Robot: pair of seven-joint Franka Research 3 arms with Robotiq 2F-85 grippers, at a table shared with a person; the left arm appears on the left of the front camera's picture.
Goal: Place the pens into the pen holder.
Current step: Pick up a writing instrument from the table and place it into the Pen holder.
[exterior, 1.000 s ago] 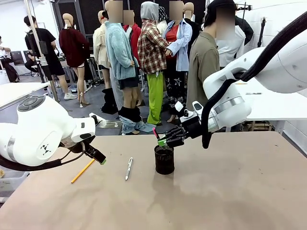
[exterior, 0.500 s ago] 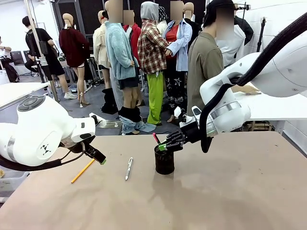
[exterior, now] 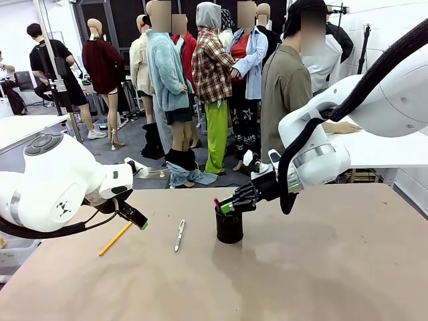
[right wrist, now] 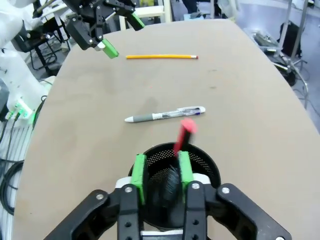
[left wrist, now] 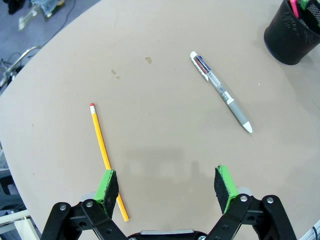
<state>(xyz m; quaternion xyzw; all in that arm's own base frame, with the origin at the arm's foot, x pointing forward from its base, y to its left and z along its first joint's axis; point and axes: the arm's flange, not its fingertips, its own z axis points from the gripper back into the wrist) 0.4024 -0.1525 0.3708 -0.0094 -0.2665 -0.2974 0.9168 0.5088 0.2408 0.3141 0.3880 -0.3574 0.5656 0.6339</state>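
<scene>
The black mesh pen holder (exterior: 229, 227) stands mid-table. My right gripper (exterior: 227, 206) hovers just over its rim, pads a little apart; in the right wrist view the gripper (right wrist: 161, 162) sits above the holder (right wrist: 202, 162). A red-tipped pen (right wrist: 186, 134) shows blurred and slanted inside it, free of the pads. A silver-white pen (exterior: 179, 235) and a yellow pencil (exterior: 115, 239) lie on the table to the left. My left gripper (exterior: 138, 221) hangs open above the pencil (left wrist: 101, 145), and the silver pen (left wrist: 220, 90) lies farther off.
The brown table (exterior: 321, 267) has free room at front and right. A person (exterior: 287, 87) stands beyond the far edge, with a white table (exterior: 374, 150) at the back right.
My right gripper came down to the holder's rim and its pads parted. The red-tipped pen sank from sticking up well above the rim to just its tip showing. The left arm has not moved.
</scene>
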